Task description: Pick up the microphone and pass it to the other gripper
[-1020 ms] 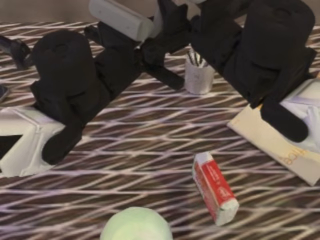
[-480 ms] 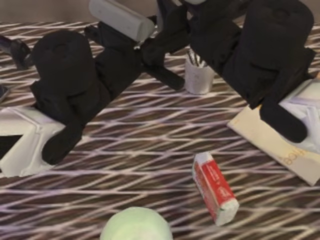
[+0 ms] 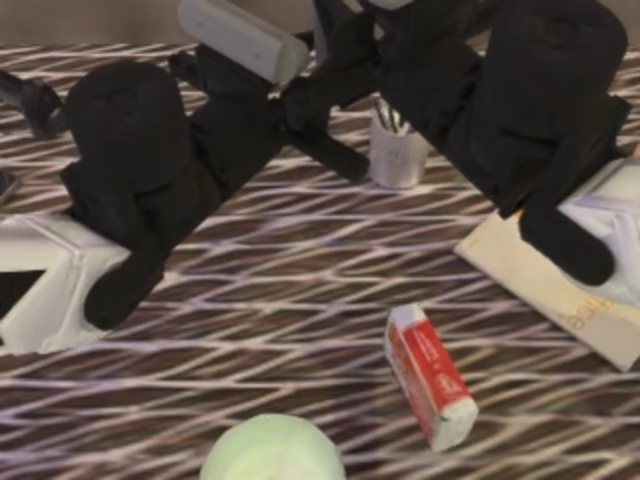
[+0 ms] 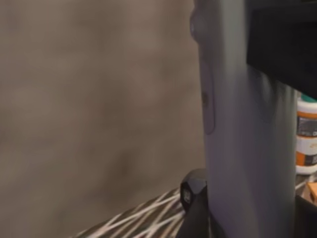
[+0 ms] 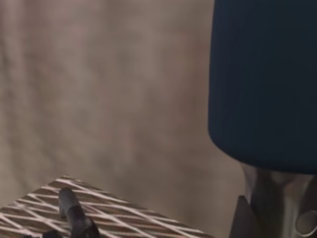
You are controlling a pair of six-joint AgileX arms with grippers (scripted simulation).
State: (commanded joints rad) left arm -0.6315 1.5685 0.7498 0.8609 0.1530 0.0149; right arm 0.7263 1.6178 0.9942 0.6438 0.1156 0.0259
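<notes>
a: top view first. what is different from a second ago?

b: only the right arm. its black bulk has moved a little closer over the silver cup (image 3: 398,152), toward the far side of the cup, where the left gripper (image 3: 305,100) waits. the left arm has not moved, and the cup itself stands as before.

a: and where is the microphone (image 3: 240,38)?

b: it is lifted off the table, above and to the far left of the cup, with its grey handle lying slanted. in the left wrist view the handle (image 4: 242,148) fills the frame, and a black finger (image 4: 282,44) of the left gripper lies against it. so i judge that the left gripper is clamped on the handle.

a: does the right gripper (image 3: 350,62) have it already?

b: i cannot tell. it is just beyond the cup, very close to the microphone. the right wrist view shows the dark-blue head (image 5: 262,84) very near, with the handle under it. whether this gripper has closed or not, the pictures do not show.

a: what does it mean for the task?

b: the pick is done, i think, and the handover is near. the left gripper should not let go before the right one holds firmly. otherwise the microphone can fall beside the cup.
</notes>
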